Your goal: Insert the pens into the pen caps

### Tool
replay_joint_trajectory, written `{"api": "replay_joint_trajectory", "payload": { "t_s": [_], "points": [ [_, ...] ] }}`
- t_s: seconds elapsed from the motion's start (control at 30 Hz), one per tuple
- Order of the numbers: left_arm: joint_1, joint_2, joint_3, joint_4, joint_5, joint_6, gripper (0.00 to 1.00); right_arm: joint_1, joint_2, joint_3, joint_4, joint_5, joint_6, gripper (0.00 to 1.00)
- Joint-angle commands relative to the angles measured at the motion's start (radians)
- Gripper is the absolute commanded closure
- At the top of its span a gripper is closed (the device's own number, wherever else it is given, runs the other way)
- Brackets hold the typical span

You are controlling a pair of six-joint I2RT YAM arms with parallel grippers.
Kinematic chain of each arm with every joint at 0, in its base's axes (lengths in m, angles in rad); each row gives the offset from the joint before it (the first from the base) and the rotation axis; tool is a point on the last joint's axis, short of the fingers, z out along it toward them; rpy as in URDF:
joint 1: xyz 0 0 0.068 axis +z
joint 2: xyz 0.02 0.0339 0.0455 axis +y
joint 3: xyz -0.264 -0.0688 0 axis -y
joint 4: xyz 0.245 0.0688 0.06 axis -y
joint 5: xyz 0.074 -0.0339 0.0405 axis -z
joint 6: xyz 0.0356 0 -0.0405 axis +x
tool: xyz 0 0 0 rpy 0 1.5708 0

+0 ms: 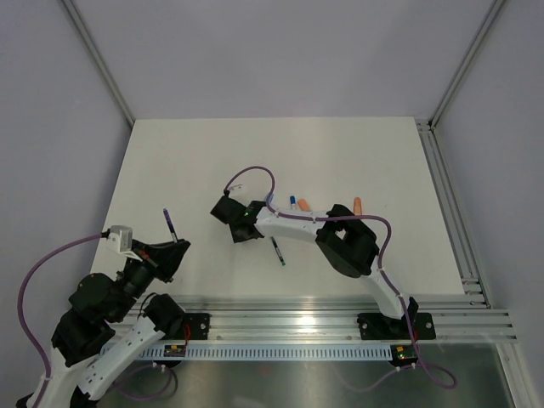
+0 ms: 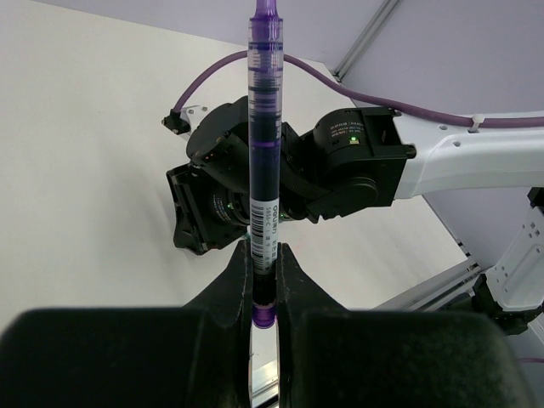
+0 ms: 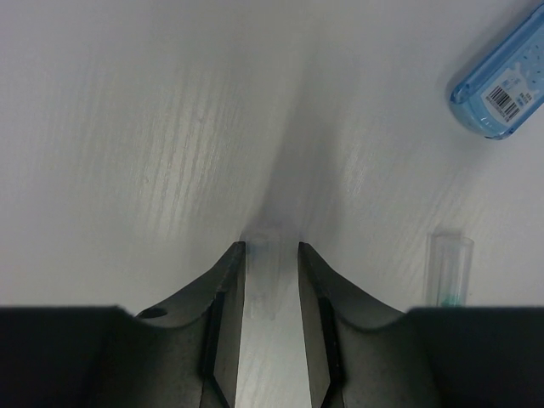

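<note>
The purple pen (image 2: 264,161) is a slim clear barrel showing violet ink, ribbed toward its tip and wrapped in a white barcode label. The left gripper (image 2: 263,265) pinches it near the tail, black fingers pressed together on it. The clear cap (image 3: 269,240), a short glassy tube, lies on the matt white table (image 1: 357,153) between the narrowly parted fingers of the right gripper (image 3: 270,255); I cannot tell whether they squeeze it. Right of that cap lies a second clear tube (image 3: 449,270) with a green end. Farther right of it is a rounded, translucent light blue piece (image 3: 501,85) bearing a barcode sticker.
</note>
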Motion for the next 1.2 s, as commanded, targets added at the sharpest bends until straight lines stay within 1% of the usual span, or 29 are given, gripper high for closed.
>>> {"api": "replay_joint_trajectory", "payload": {
  "t_s": [0.0, 0.23, 0.5, 0.57, 0.6, 0.67, 0.7, 0.77, 0.8, 0.83, 0.87, 0.9, 1.0, 1.03, 1.07, 1.1, 1.13, 1.17],
  "points": [
    [0.01, -0.06, -0.006, 0.054, 0.029, 0.019, 1.0, 0.015, 0.034, -0.026, -0.123, -0.012, -0.022, 0.62],
    [0.016, -0.052, -0.006, 0.055, 0.037, 0.019, 1.0, 0.029, 0.085, 0.041, -0.193, -0.007, -0.015, 0.65],
    [0.016, -0.018, -0.006, 0.06, 0.068, 0.027, 1.0, 0.04, 0.112, 0.021, -0.183, -0.021, 0.017, 0.7],
    [0.016, -0.02, -0.007, 0.06, 0.066, 0.027, 1.0, 0.038, 0.114, 0.017, -0.169, -0.026, 0.015, 0.75],
    [0.016, -0.023, -0.007, 0.058, 0.063, 0.024, 1.0, 0.04, 0.109, 0.003, -0.164, -0.019, 0.018, 0.86],
    [0.016, -0.026, -0.009, 0.055, 0.058, 0.019, 1.0, 0.037, 0.091, -0.026, -0.12, -0.001, 0.026, 0.96],
    [0.016, -0.026, -0.009, 0.055, 0.06, 0.015, 1.0, 0.035, 0.062, -0.061, -0.103, 0.005, 0.028, 1.0],
    [0.016, -0.02, -0.01, 0.057, 0.066, 0.012, 1.0, 0.035, -0.008, -0.106, -0.03, 0.024, 0.029, 1.0],
    [0.016, -0.018, -0.009, 0.055, 0.068, 0.01, 1.0, 0.035, -0.041, -0.159, 0.001, 0.03, 0.026, 1.0],
    [0.016, -0.018, -0.007, 0.055, 0.075, 0.003, 1.0, 0.035, -0.075, -0.193, 0.083, 0.034, 0.014, 1.0],
    [0.016, -0.003, -0.01, 0.058, 0.083, -0.005, 1.0, 0.035, -0.149, -0.231, 0.128, 0.031, 0.017, 1.0],
    [0.016, 0.012, -0.015, 0.071, 0.097, -0.016, 1.0, 0.034, -0.188, -0.299, 0.164, 0.036, 0.018, 1.0],
    [0.016, 0.02, -0.062, 0.121, 0.184, -0.072, 1.0, 0.037, -0.343, -0.429, 0.34, 0.033, 0.012, 1.0],
    [0.016, 0.023, -0.096, 0.137, 0.206, -0.1, 1.0, 0.038, -0.377, -0.459, 0.368, 0.028, 0.018, 1.0],
    [0.016, 0.023, -0.114, 0.155, 0.216, -0.111, 1.0, 0.041, -0.447, -0.489, 0.395, 0.024, 0.026, 1.0],
    [0.016, 0.029, -0.133, 0.195, 0.27, -0.123, 1.0, 0.042, -0.484, -0.547, 0.443, 0.021, 0.032, 1.0],
    [0.016, 0.035, -0.15, 0.216, 0.29, -0.14, 1.0, 0.043, -0.518, -0.574, 0.469, 0.016, 0.046, 1.0],
    [0.016, 0.043, -0.179, 0.232, 0.305, -0.146, 1.0, 0.048, -0.591, -0.627, 0.492, 0.019, 0.054, 1.0]
  ]
}}
